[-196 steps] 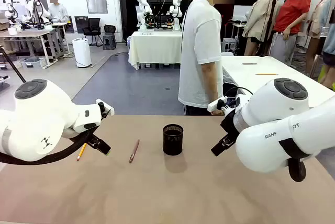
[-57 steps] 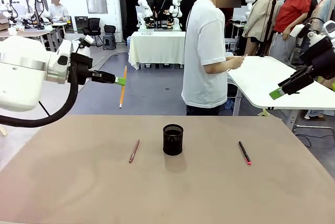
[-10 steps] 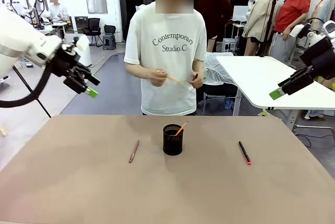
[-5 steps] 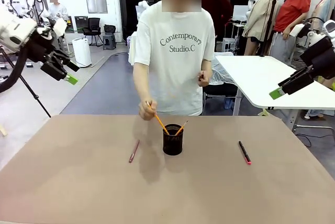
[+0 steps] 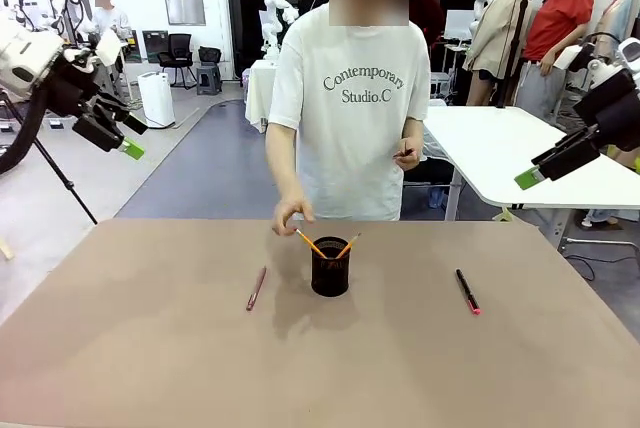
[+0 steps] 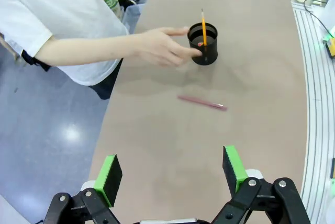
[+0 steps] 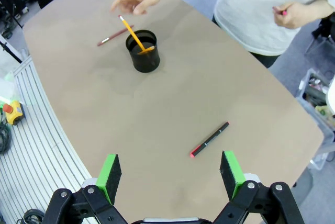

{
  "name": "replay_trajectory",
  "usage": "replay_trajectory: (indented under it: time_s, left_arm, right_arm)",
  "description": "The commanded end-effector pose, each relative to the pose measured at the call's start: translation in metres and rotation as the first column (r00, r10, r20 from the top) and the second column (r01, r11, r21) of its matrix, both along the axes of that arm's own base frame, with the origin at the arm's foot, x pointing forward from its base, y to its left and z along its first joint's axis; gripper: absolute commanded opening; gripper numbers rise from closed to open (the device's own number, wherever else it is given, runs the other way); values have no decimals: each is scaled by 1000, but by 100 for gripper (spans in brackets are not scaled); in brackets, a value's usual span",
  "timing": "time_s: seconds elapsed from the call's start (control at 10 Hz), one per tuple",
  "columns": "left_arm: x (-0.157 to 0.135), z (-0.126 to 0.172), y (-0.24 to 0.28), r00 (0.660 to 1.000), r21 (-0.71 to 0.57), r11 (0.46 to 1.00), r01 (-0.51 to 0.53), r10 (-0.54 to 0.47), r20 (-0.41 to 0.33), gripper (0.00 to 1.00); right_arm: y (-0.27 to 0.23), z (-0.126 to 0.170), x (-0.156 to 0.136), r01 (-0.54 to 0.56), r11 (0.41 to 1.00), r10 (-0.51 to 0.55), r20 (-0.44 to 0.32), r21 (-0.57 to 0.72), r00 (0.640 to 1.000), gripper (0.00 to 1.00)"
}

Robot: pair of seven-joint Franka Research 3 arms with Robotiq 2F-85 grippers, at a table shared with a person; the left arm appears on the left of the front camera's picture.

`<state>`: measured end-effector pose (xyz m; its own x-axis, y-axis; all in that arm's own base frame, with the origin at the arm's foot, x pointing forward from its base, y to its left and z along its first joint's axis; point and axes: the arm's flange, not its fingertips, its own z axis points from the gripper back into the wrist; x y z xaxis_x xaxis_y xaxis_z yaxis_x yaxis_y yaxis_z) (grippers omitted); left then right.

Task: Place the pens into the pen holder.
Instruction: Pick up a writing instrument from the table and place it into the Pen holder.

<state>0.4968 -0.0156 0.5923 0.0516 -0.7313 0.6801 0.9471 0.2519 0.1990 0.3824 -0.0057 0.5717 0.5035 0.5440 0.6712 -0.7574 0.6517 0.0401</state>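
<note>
Pincers: the left pincer [image 6: 171, 170] has its green-padded fingers spread wide and holds nothing, raised beyond the brown desk [image 5: 150, 368] at 9 o'clock in the front view. The right pincer [image 7: 170, 171] is likewise spread and empty, high at 3 o'clock.

The small black mesh metal cylindrical pen holder [image 5: 331, 268] stands upright mid-desk. In it are a yellow-orange pencil [image 5: 310, 244] leaning to 11 o'clock and a second yellow-orange pencil [image 5: 347, 245] leaning to 1 o'clock.

The person's hand [image 5: 293, 213] hangs just over the first pencil's top; contact cannot be told.

The dark reddish-brown pen [image 5: 257, 288] lies flat at the holder's 9 o'clock. The black pen with a red end [image 5: 467, 291] lies at 3 o'clock. Both are well apart from the holder.
</note>
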Motion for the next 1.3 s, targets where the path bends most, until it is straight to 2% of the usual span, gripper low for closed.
replay_trajectory:
  time_s: [0.0,1.2]
  left_arm:
    - [1,1,1,1000,3,1000,0,0,4,100]
    - [1,1,1,1000,3,1000,0,0,4,100]
  right_arm:
    - [0,0,1,-14,1000,13,8,28,1000,100]
    - [0,0,1,-14,1000,13,8,28,1000,100]
